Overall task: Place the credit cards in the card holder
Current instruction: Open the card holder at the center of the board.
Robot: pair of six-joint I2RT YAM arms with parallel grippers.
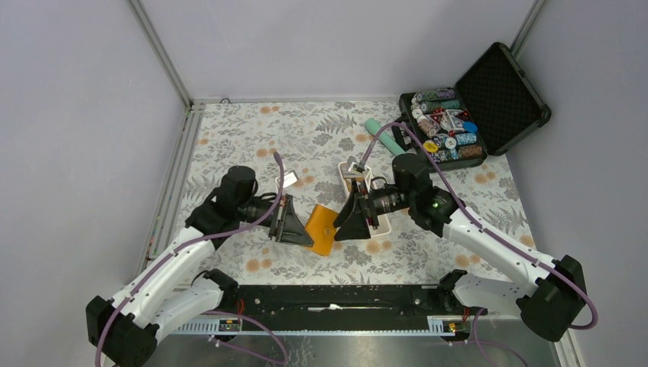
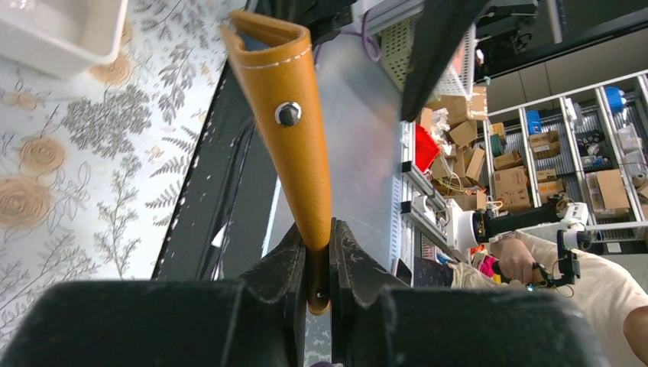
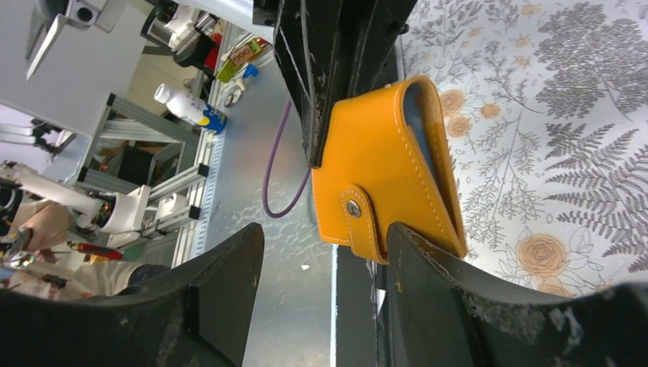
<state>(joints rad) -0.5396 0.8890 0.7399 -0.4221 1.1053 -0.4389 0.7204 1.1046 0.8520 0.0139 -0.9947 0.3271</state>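
Note:
The orange card holder [image 1: 322, 228] hangs folded above the table between both arms. My left gripper [image 1: 296, 223] is shut on its lower edge; in the left wrist view the holder [image 2: 294, 130] rises from between the fingers of the gripper [image 2: 319, 256], snap stud facing the camera. My right gripper [image 1: 348, 222] is open beside it. In the right wrist view the holder [image 3: 382, 164] sits just past this gripper [image 3: 325, 233], with the right finger [image 3: 428, 267] against the snap tab. Blue pockets show at its open edge. Card-like pieces stand in the long white tray [image 1: 380, 223], too small to name.
An open black case of poker chips [image 1: 458, 122] stands at the back right, with a teal cylinder [image 1: 382, 134] beside it. A small white piece [image 1: 289, 181] lies behind my left gripper. The black base rail [image 1: 328, 298] runs along the near edge.

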